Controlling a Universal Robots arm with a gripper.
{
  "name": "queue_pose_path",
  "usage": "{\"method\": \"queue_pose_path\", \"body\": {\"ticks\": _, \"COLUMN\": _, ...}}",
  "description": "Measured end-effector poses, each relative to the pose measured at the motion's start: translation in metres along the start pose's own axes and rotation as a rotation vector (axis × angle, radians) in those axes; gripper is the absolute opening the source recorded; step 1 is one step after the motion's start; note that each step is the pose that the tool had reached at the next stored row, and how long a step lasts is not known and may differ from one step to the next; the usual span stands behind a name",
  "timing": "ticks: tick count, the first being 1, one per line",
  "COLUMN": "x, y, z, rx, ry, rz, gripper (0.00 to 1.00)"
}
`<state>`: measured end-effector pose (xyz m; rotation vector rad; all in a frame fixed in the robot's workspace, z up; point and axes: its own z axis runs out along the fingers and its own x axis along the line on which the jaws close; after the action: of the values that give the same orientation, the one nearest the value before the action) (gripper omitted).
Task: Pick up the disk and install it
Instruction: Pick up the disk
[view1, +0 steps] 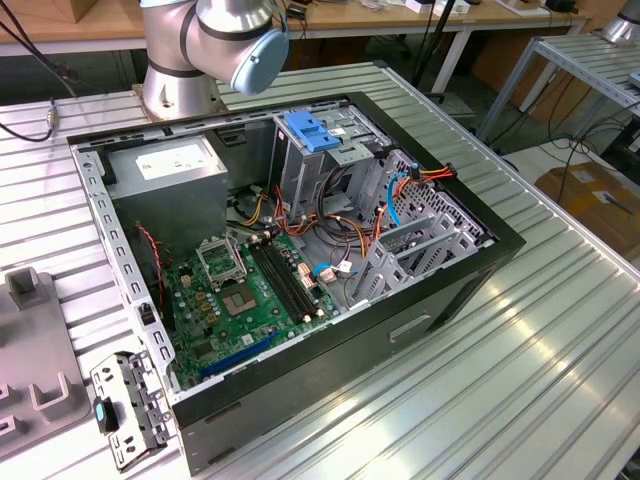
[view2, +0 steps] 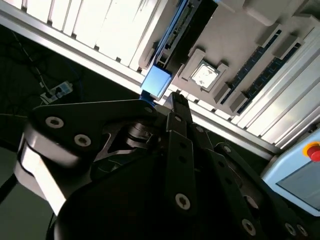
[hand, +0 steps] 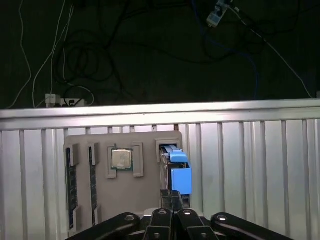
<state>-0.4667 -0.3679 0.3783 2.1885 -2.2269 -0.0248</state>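
Looks out past the black hand (view2: 175, 100), with fingers drawn together, close by the blue end of the disk (view2: 157, 82). Finds the disk standing on edge in a slot of a grey tray (view2: 235, 35) on the ribbed table (view2: 100, 25), beside a square chip (view2: 204, 75) and dark memory sticks (view2: 260, 62). Catches a red button (view2: 314, 150) nearby.

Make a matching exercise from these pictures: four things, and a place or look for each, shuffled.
1 disk
2 processor chip
3 memory sticks
4 computer case

A open, on the ribbed table
B blue handle, on edge in a slot of the tray
C square, silvery, mid-tray
D long, dark, in tray slots farthest from the disk

Pairs: 1-B, 2-C, 3-D, 4-A
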Motion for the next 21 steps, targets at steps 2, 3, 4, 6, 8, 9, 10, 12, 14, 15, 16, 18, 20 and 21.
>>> {"method": "queue_pose_path", "body": {"ticks": 2, "x": 0.0000, "y": 0.0000, "z": 0.0001, "rx": 0.0002, "ry": 0.0002, "rz": -0.011, "gripper": 0.11}}
{"method": "queue_pose_path", "body": {"ticks": 3, "x": 0.0000, "y": 0.0000, "z": 0.0001, "rx": 0.0002, "ry": 0.0002, "rz": -0.011, "gripper": 0.11}}
{"method": "queue_pose_path", "body": {"ticks": 4, "x": 0.0000, "y": 0.0000, "z": 0.0001, "rx": 0.0002, "ry": 0.0002, "rz": -0.011, "gripper": 0.11}}
{"method": "queue_pose_path", "body": {"ticks": 6, "x": 0.0000, "y": 0.0000, "z": 0.0001, "rx": 0.0002, "ry": 0.0002, "rz": -0.011, "gripper": 0.24}}
{"method": "queue_pose_path", "body": {"ticks": 8, "x": 0.0000, "y": 0.0000, "z": 0.0001, "rx": 0.0002, "ry": 0.0002, "rz": -0.011, "gripper": 0.36}}
{"method": "queue_pose_path", "body": {"ticks": 9, "x": 0.0000, "y": 0.0000, "z": 0.0001, "rx": 0.0002, "ry": 0.0002, "rz": -0.011, "gripper": 0.42}}
{"method": "queue_pose_path", "body": {"ticks": 10, "x": 0.0000, "y": 0.0000, "z": 0.0001, "rx": 0.0002, "ry": 0.0003, "rz": -0.011, "gripper": 0.42}}
{"method": "queue_pose_path", "body": {"ticks": 12, "x": 0.0000, "y": 0.0000, "z": 0.0001, "rx": 0.0002, "ry": 0.0002, "rz": -0.011, "gripper": 0.48}}
{"method": "queue_pose_path", "body": {"ticks": 14, "x": 0.0000, "y": 0.0000, "z": 0.0001, "rx": 0.0002, "ry": 0.0003, "rz": -0.013, "gripper": 0.54}}
{"method": "queue_pose_path", "body": {"ticks": 15, "x": 0.0000, "y": 0.0000, "z": 0.0001, "rx": 0.0002, "ry": 0.0004, "rz": -0.016, "gripper": 0.54}}
{"method": "queue_pose_path", "body": {"ticks": 16, "x": 0.0000, "y": 0.0000, "z": 0.0001, "rx": 0.0004, "ry": 0.0006, "rz": -0.028, "gripper": 0.54}}
{"method": "queue_pose_path", "body": {"ticks": 18, "x": -0.0001, "y": -0.0001, "z": 0.0012, "rx": 0.0013, "ry": 0.0010, "rz": -0.071, "gripper": 0.54}}
{"method": "queue_pose_path", "body": {"ticks": 20, "x": 0.0000, "y": 0.0010, "z": 0.0033, "rx": 0.0012, "ry": -0.0050, "rz": -0.091, "gripper": 0.54}}
{"method": "queue_pose_path", "body": {"ticks": 21, "x": 0.0000, "y": 0.0013, "z": 0.0045, "rx": 0.0015, "ry": -0.0069, "rz": -0.093, "gripper": 0.54}}
